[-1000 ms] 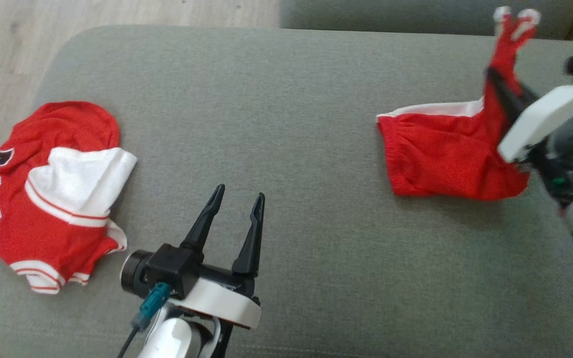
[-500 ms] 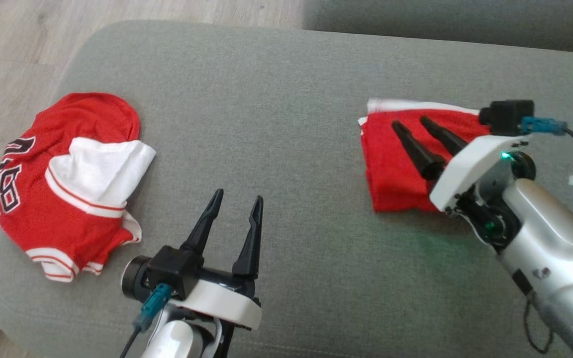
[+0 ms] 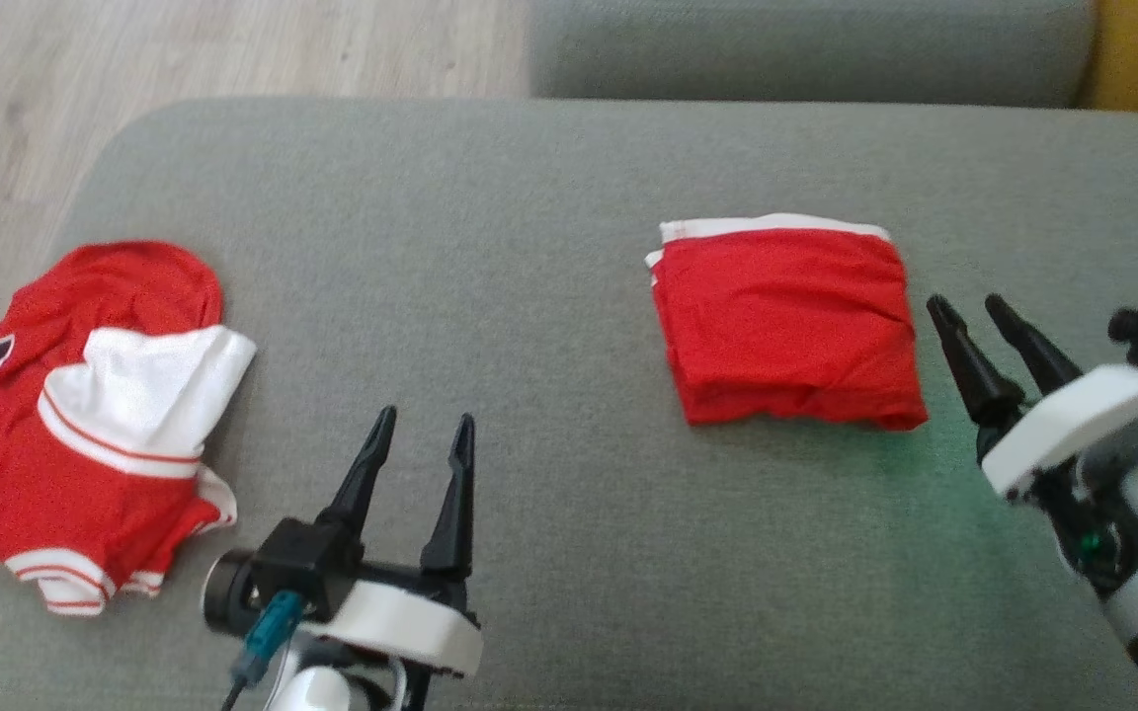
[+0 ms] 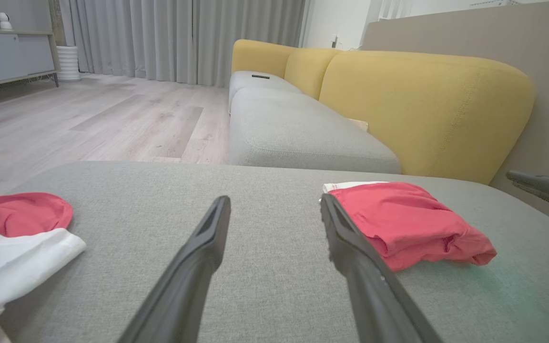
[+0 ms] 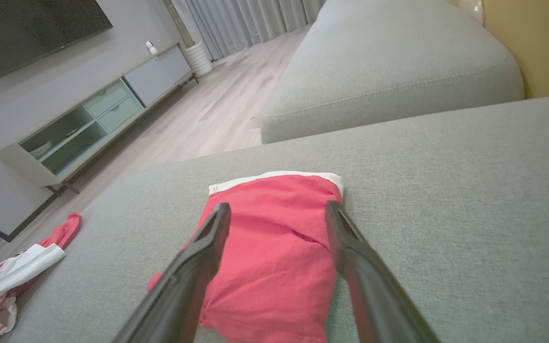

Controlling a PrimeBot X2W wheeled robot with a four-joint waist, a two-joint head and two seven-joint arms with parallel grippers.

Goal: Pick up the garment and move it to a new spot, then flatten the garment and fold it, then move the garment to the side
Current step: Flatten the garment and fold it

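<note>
Red cloth shorts (image 3: 786, 321) lie folded beside the right gripper (image 3: 964, 302) (open, empty, like the left gripper (image 3: 426, 420)); moving them aside comes next.

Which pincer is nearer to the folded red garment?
Right. The right pincer is just off the right edge of the folded red garment; the left pincer hovers farther away, off its lower left.

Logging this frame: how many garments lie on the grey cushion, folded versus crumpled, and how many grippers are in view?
Folded garments: 1, the red garment
Crumpled garments: 1, the red and white jersey
Grippers: 2, left gripper and right gripper, both open
Total: 4
</note>
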